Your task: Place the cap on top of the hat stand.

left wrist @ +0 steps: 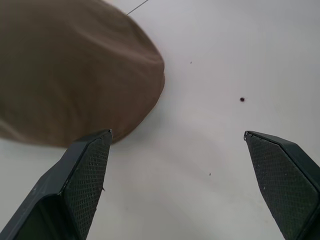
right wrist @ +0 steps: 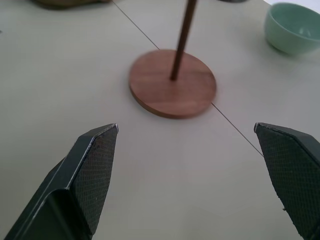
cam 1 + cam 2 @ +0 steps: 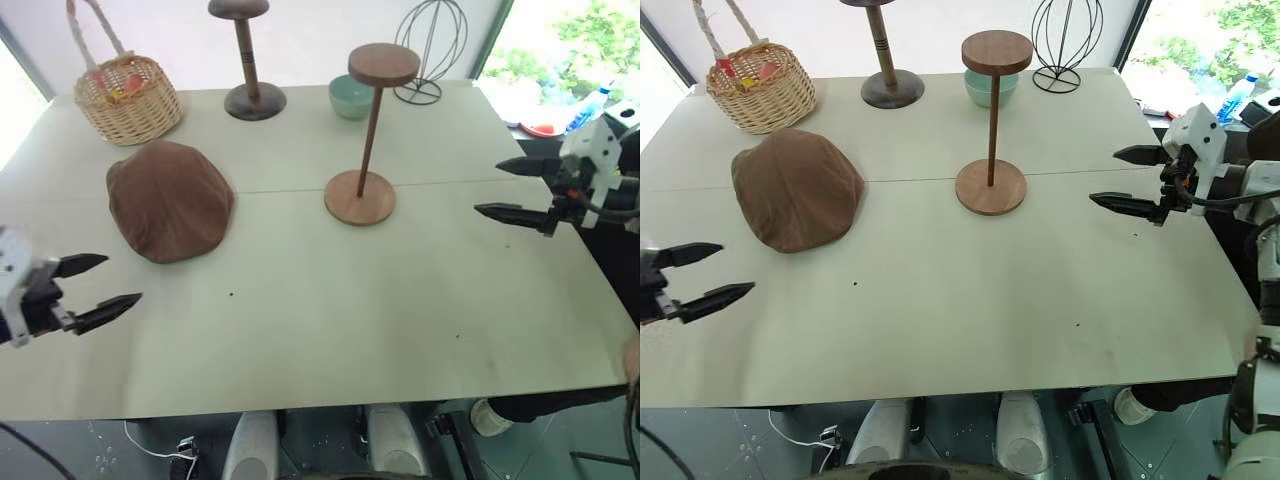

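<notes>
Fingers (image 3: 105,262) spread, empty; cap (image 3: 170,199) brown, soft, domed oval, flat on table (image 3: 400,320).

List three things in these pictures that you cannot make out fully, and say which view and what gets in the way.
- Darker turned wooden stand: its top is cut off by the upper edge of the right eye view.
- Pale green ceramic bowl: partly hidden behind the reddish-brown thin-rod hat stand in the left eye view.
- Woven wicker basket: its red and yellow contents are too small to identify.
</notes>
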You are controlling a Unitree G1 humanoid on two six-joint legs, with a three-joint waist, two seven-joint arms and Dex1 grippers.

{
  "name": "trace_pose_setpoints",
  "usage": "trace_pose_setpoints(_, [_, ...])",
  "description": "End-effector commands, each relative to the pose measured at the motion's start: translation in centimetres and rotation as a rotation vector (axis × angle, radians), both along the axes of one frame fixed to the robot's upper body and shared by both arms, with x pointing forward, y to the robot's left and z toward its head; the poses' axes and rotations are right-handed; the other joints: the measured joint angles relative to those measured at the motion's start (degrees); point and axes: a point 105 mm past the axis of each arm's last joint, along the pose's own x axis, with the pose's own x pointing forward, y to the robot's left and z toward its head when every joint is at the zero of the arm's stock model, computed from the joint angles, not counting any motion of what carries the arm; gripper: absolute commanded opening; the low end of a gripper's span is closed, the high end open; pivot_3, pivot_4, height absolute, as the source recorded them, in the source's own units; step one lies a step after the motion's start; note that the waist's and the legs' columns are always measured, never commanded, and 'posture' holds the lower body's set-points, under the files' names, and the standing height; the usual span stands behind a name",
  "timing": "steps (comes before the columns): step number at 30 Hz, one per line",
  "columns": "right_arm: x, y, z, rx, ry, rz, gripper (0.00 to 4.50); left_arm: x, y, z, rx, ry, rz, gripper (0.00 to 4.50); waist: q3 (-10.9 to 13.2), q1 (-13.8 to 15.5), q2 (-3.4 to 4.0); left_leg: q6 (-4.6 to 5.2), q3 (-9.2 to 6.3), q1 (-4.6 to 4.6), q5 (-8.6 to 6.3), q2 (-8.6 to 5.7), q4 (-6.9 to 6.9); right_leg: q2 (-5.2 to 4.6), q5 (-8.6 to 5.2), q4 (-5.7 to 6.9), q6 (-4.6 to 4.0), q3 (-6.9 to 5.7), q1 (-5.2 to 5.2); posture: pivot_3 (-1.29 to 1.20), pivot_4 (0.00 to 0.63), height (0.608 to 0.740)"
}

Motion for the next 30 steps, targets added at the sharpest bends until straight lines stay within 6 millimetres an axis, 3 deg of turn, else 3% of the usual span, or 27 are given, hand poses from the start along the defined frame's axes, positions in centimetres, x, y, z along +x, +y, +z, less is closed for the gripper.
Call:
trace_pose_setpoints(1, [-2.4, 2.3, 2.4, 0.0, -0.048, 0.08, 4.5, 1.0, -1.0, 0.5, 0.108, -0.059, -0.056, 4.43, 0.0, 0.03, 0.0, 0.0, 0.0, 0.0, 0.0, 0.0, 0.01, 0.0, 0.0, 0.0, 0.0, 0.0, 0.0, 0.0, 0.15, 0.728])
trace_pose_setpoints(7, [-5.4, 6.8, 1.6, 0.033, 0.018, 0.145, 4.5, 5.8, -1.0, 0.0, 0.391, -0.324, 0.024, 4.43, -0.02, 1.56, 0.03, 0.0, 0.01, 0.0, 0.0, 0.01, 0.05, 0.01, 0.02, -0.01, -0.03, 0.02, 0.01, 0.0, 0.15, 0.728])
trace_pose_setpoints(12, [-6.9, 8.8, 0.7, 0.046, 0.059, 0.147, 4.5, 7.0, -1.2, -1.3, 0.486, -0.378, 0.066, 4.43, -0.09, 1.68, -0.11, 0.0, 0.03, -0.04, 0.0, 0.01, 0.07, 0.01, 0.05, -0.07, -0.05, 0.03, 0.02, 0.0, 0.15, 0.728])
trace_pose_setpoints(20, [-6.8, 9.0, 0.8, 0.106, 0.062, 0.079, 4.5, 7.7, -4.1, -3.4, 0.599, -0.45, 0.001, 4.43, -0.11, 2.39, -0.16, 0.0, 0.05, -0.03, 0.0, 0.03, 0.1, 0.01, 0.08, -0.08, -0.09, 0.03, 0.04, 0.0, 0.15, 0.728])
trace_pose_setpoints(30, [-6.7, 9.5, 1.1, 0.154, 0.047, 0.053, 4.5, 11.0, -3.2, -5.5, 0.902, -0.541, 0.051, 4.43, -0.12, 3.01, -0.18, 0.01, 0.05, -0.03, 0.01, 0.06, 0.12, 0.05, 0.09, -0.05, -0.1, 0.03, 0.05, 0.0, 0.15, 0.728])
